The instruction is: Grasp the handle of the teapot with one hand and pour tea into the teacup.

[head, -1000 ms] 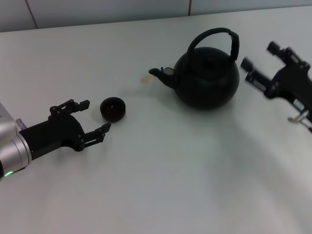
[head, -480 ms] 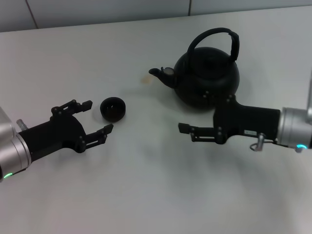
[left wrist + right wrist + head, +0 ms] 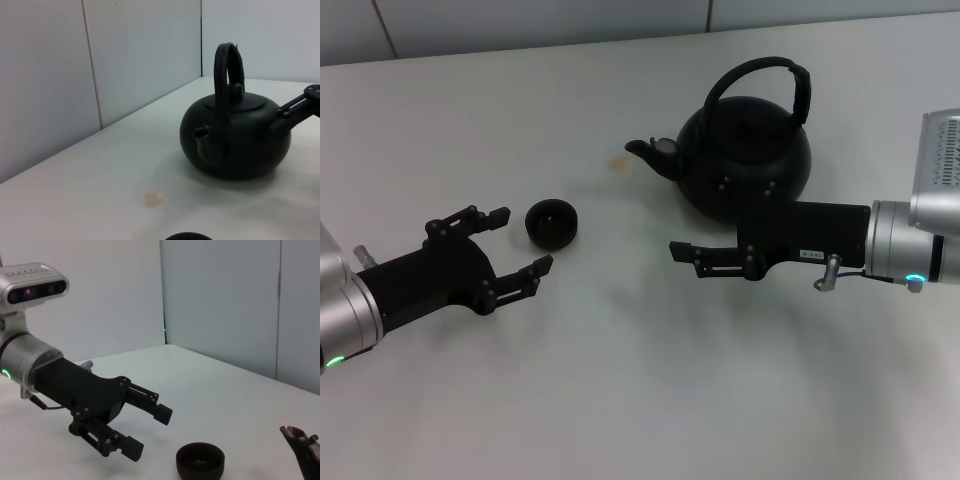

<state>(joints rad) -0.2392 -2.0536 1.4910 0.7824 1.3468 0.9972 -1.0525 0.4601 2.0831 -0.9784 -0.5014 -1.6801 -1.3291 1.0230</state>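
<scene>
Head view: the teapot [image 3: 745, 150] stands upright on the table [image 3: 620, 400], its handle [image 3: 760, 75] arched overhead and its spout [image 3: 650, 155] turned toward the teacup [image 3: 551, 223], which sits well apart. The left gripper [image 3: 515, 245] rests just beside the cup, fingers spread wide, holding nothing. The right gripper [image 3: 682, 257] reaches low in front of the pot; its fingers are spread wide.

Left wrist view: the teapot [image 3: 235, 135] stays free, nothing around its handle.

Right wrist view: the teacup [image 3: 200, 460] sits near the left gripper [image 3: 150, 432], likely ready to steady it.
</scene>
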